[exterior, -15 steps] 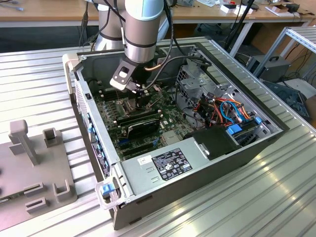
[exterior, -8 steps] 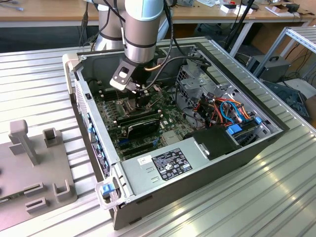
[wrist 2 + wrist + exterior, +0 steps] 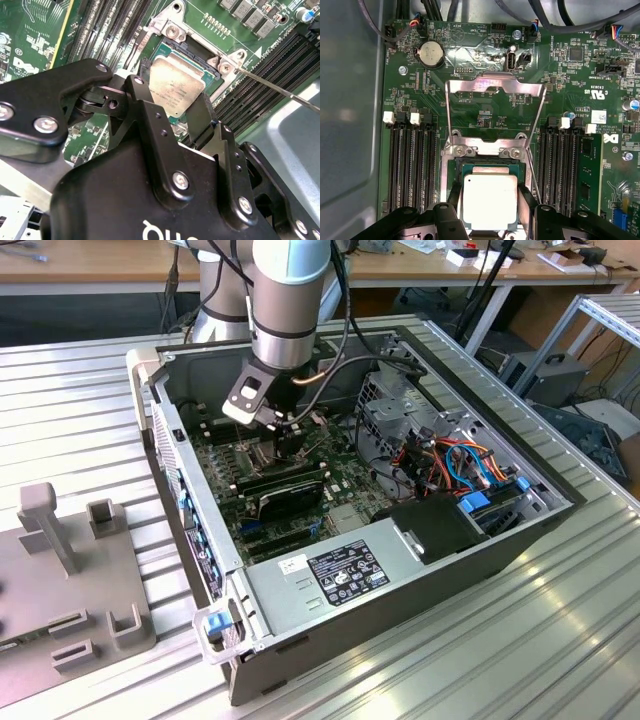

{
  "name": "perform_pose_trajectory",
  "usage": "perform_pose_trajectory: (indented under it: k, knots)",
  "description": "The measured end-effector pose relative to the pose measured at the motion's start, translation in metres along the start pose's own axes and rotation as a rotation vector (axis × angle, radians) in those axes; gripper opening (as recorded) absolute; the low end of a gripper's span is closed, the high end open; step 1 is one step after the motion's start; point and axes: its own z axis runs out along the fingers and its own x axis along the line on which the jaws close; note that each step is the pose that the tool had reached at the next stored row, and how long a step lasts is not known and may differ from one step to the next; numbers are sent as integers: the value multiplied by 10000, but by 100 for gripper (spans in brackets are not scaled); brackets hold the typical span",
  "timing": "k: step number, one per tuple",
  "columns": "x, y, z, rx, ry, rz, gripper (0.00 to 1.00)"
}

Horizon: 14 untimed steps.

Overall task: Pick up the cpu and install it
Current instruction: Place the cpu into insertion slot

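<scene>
cpu (image 3: 490, 200) | above socket (image 3: 192, 50), pinched by gripper (image 3: 490, 194) fingers (image 3: 526, 205) | arm (image 3: 290, 300) reaching straight down into case (image 3: 172, 455)

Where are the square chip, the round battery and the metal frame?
cpu (image 3: 490, 202): first wrist view, centre of its face.
round battery (image 3: 431, 54): first wrist view, its centre.
metal frame (image 3: 495, 80): first wrist view, its free end bar.

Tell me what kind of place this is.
Probably a robotics lab or workshop: a robot arm reaches into an open PC case on a ribbed metal bench, its claw gripping the cpu, with cluttered desks behind.
</scene>
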Motion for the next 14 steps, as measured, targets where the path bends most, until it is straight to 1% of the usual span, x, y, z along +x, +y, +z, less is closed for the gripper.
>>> perform_pose_trajectory:
  k: [6, 9, 14]
  knots:
    - [15, 1, 2, 0, -1, 31, 54]
    - [16, 0, 10, 3, -7, 133, 54]
    - [16, 0, 15, 0, -3, 137, 54]
